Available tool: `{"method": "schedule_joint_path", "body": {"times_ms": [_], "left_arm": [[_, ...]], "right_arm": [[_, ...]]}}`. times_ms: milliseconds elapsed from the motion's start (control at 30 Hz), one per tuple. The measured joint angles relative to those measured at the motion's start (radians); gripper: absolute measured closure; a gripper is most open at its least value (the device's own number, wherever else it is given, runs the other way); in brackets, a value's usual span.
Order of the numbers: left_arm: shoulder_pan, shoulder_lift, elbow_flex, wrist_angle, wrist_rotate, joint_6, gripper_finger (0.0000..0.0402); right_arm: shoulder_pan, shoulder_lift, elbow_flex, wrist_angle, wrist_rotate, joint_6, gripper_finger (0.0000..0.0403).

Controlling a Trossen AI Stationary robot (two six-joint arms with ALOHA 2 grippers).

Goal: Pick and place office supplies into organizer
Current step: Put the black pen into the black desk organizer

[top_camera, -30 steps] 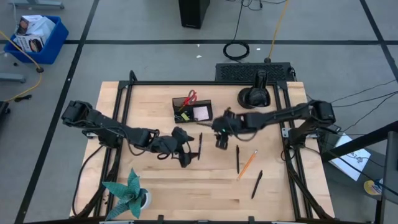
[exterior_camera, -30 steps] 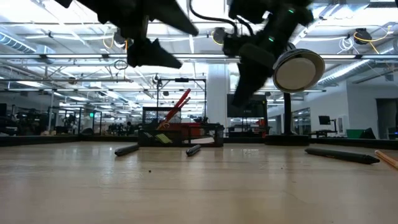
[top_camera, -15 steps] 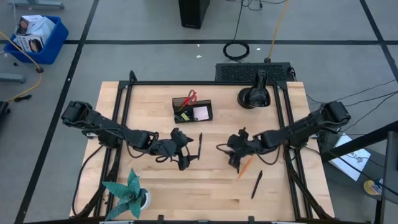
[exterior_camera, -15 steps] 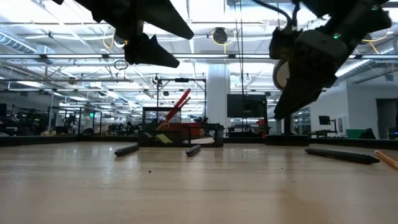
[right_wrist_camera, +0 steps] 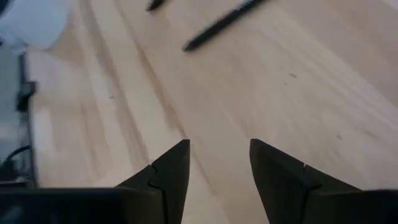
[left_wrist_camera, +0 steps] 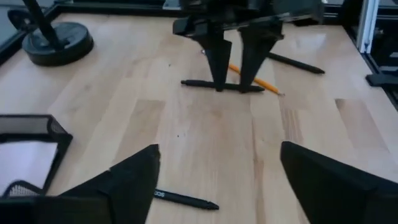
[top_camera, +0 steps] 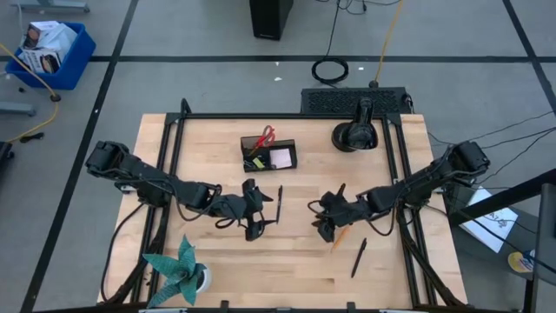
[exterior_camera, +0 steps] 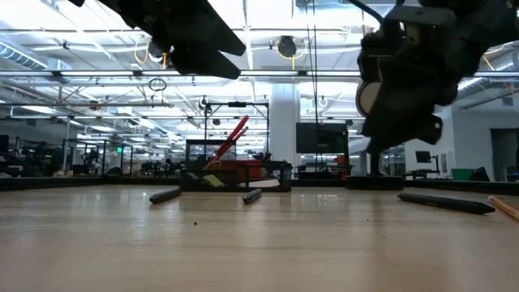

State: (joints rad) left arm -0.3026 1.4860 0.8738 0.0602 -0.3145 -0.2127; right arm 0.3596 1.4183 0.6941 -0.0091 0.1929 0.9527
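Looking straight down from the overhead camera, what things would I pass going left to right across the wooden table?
Teal paper plant → left tool → organizer → right tool → black pen → round black stand.

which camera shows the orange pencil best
The left wrist view: the orange pencil lies only partly blocked behind the right gripper's fingers. The high view half hides it; low view catches only its end; right wrist view misses it.

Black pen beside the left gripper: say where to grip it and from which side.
Grip the black pen mid-shaft, coming straight down, probably with the open left gripper. It lies flat, thin and apart from other things, so the jaws should close across its width.
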Motion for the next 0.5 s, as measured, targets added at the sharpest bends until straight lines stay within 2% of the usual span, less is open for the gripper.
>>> {"method": "schedule_joint_path", "body": {"times_ms": [233, 400, 500], "left_arm": [[0.024, 0.000, 0.000, -0.029, -0.001, 0.035, 0.0134], [0.034, 0.000, 0.000, -0.052, -0.001, 0.050, 0.0148], [0.034, 0.000, 0.000, -0.060, -0.001, 0.051, 0.0148]], "right_arm": [[0.056, 0.006, 0.000, -0.138, 0.092, 0.213, 0.0261], [0.057, 0.005, 0.001, -0.294, 0.139, 0.346, 0.0274], [0.038, 0.002, 0.001, -0.341, 0.117, 0.407, 0.0281]]}}
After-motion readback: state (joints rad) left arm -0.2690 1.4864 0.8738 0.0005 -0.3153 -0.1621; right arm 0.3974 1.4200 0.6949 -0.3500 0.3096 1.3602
